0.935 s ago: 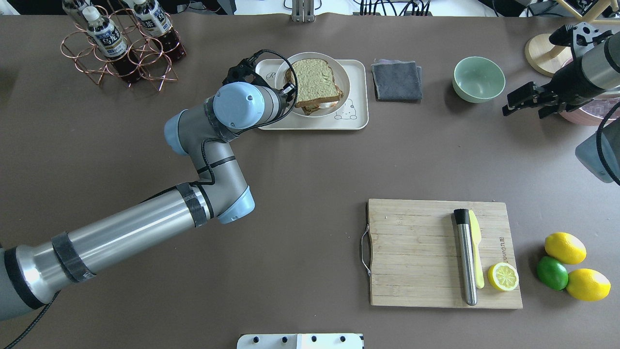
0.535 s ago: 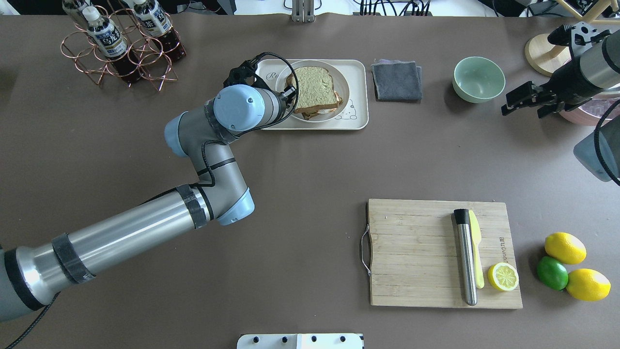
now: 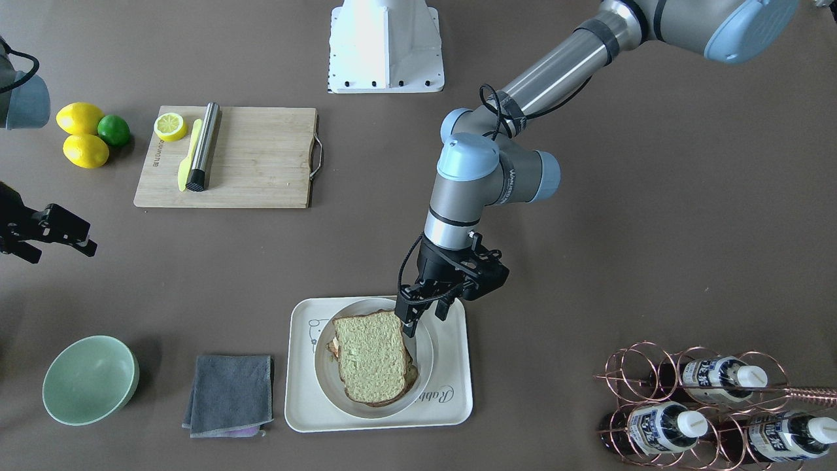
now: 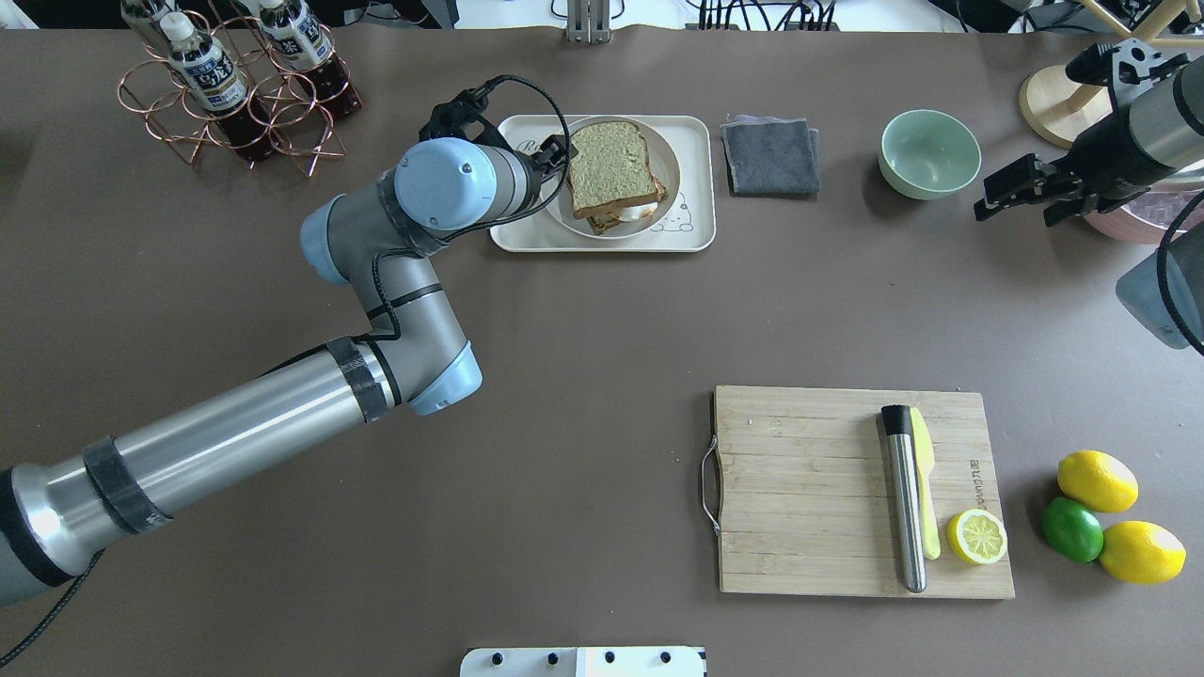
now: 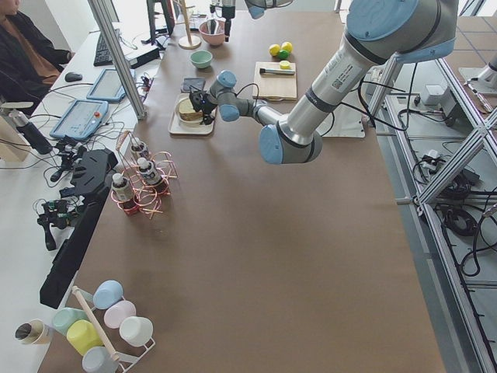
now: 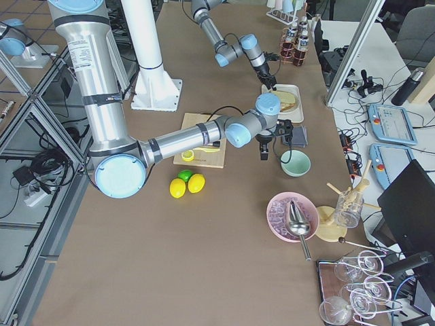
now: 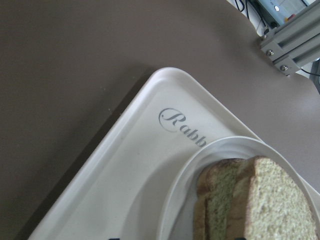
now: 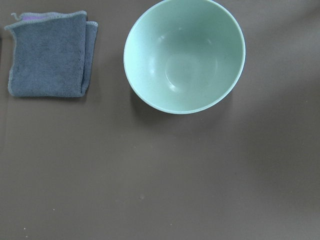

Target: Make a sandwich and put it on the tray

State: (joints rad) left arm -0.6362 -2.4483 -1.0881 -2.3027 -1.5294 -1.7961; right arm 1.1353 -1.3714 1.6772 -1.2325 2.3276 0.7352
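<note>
Both arms out over the bench, both tools empty.
The left arm (image 4: pixel 235 442) reaches far forward, elbow bent, wrist turned down; the left tool (image 3: pixel 426 313) hangs low with its fingers (image 3: pixel 409 320) apart. The right arm (image 4: pixel 1143 132) sits at its own side, the right tool (image 3: pixel 47 237) pointing down, spread.

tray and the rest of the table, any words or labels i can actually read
"Rabb" in grey script on the tray, the rest hidden by the plate.
Stamp on the board: too small to read.
Labels on the bottles: too small to read.
Print on the left arm: too small to read.
</note>
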